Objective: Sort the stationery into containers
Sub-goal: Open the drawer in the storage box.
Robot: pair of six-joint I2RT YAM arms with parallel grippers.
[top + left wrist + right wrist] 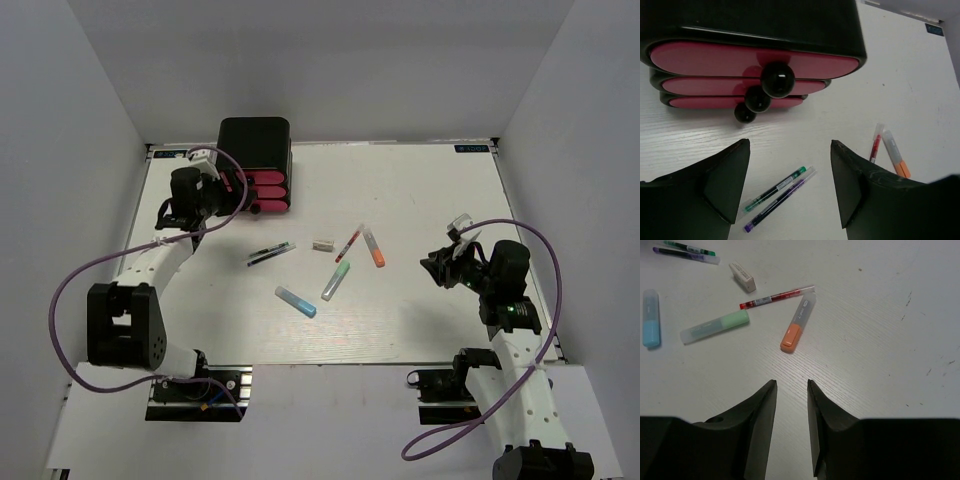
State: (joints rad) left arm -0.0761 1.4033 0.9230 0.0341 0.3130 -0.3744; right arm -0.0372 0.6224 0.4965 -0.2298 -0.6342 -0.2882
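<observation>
The containers are a black cabinet (255,148) with three stacked pink drawers (715,57), all pushed in, each with a black knob (778,79). My left gripper (789,145) is open and empty just in front of the knobs. The stationery lies mid-table. There are two thin dark pens (270,254), one green-tipped (775,189) and one purple-tipped (780,200). With them are an eraser (742,276), a red pen (775,297), and orange (797,322), green (715,326) and blue (651,317) markers. My right gripper (792,382) hovers right of the orange marker, open by a narrow gap, holding nothing.
Grey walls enclose the white table (420,200) on the left, back and right. A purple cable (70,290) loops off the left arm, and another (540,250) off the right arm. The cabinet stands against the back-left edge.
</observation>
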